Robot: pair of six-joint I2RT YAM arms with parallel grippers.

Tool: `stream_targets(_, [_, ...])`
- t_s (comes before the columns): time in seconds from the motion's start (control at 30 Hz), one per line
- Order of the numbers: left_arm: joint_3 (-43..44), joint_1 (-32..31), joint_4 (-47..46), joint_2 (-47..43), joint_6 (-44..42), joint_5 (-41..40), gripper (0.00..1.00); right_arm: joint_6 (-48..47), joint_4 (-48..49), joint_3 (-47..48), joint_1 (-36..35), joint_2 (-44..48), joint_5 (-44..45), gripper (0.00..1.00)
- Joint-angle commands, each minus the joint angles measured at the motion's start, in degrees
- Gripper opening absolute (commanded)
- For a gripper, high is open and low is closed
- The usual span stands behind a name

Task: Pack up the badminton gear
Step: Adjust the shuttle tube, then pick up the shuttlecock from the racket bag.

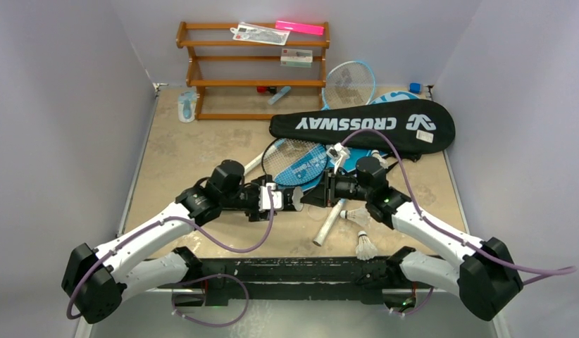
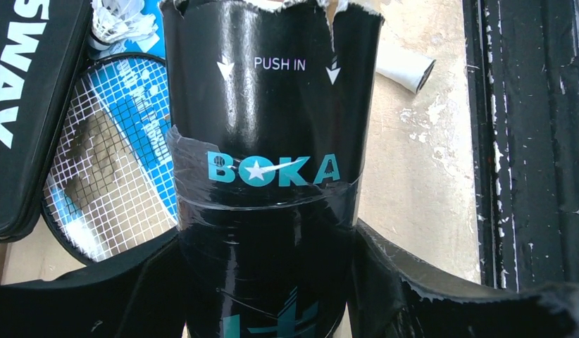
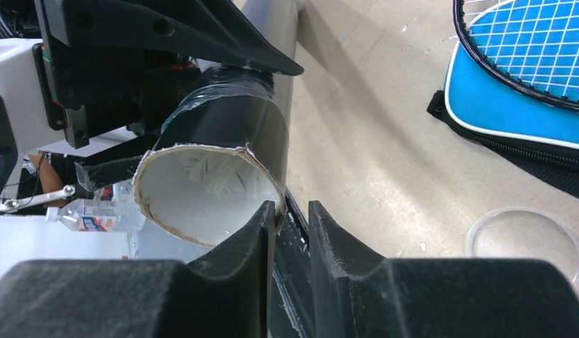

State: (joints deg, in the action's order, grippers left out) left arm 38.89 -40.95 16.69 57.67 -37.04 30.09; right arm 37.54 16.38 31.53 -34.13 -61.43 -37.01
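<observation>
My left gripper point(image 2: 269, 232) is shut on the long black tube point(image 2: 269, 141), marked "BOKA", and holds it level above the table point(image 1: 202, 151). The tube's open end point(image 3: 209, 190) faces my right gripper point(image 3: 292, 208), which is open by a narrow gap with the tube's rim just inside it, against the left finger. White feathers point(image 3: 220, 176) show inside the tube. Two shuttlecocks point(image 1: 356, 215) point(image 1: 365, 246) lie in front of the right arm. Rackets point(image 1: 294, 158) rest on the blue cover point(image 3: 505, 113). The black CROSSWAY cover point(image 1: 364, 125) lies behind them.
The brown three-tier rack point(image 1: 255, 70) stands at the back with a pink bar point(image 1: 299, 28) and packets on it. A light-blue racket point(image 1: 349, 83) leans beside it. A clear plastic ring point(image 3: 523, 243) lies on the table. A white racket handle point(image 1: 329, 222) points toward the near edge.
</observation>
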Motion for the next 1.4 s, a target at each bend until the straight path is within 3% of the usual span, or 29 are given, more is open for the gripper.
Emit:
stream_targets(0.0, [1.0, 0.0, 0.3, -2.5, -1.4, 2.0, 0.57, -3.4, -6.3, 3.0, -0.4, 2.8, 2.8, 0.28])
stream_targets(0.2, [1.1, 0.1, 1.4, -3.2, 0.0, 0.0, 0.55, -3.8, -16.9, 4.3, -0.3, 8.9, 17.3, 0.5])
stream_targets(0.37, [1.8, 0.1, 2.5, -2.6, 2.8, -4.8, 0.54, -3.5, -24.9, 5.7, 1.5, 10.9, 33.3, 0.5])
stream_targets(0.53, [1.7, 0.1, 1.8, -4.6, 4.2, -6.4, 0.54, -4.3, -28.6, 9.8, 9.9, 5.4, 38.4, 0.49])
stream_targets(0.77, [1.5, 0.1, 1.3, -6.9, 5.8, -7.3, 0.53, -8.9, -16.1, 8.8, 18.0, -6.5, 40.9, 0.51])
stream_targets(0.97, [1.0, 0.1, -0.5, -10.0, 7.1, -6.3, 0.53, -17.7, 2.7, 4.4, 18.4, -12.6, 44.2, 0.54])
stream_targets(1.23, [0.5, 0.1, -0.8, -11.3, 7.5, -6.8, 0.54, -20.2, 16.3, 3.7, 18.6, -23.5, 46.1, 0.55])
stream_targets(1.37, [0.5, 0.1, -0.7, -11.4, 7.7, -7.7, 0.54, -20.3, 17.9, 5.9, 18.8, -27.7, 45.6, 0.54])
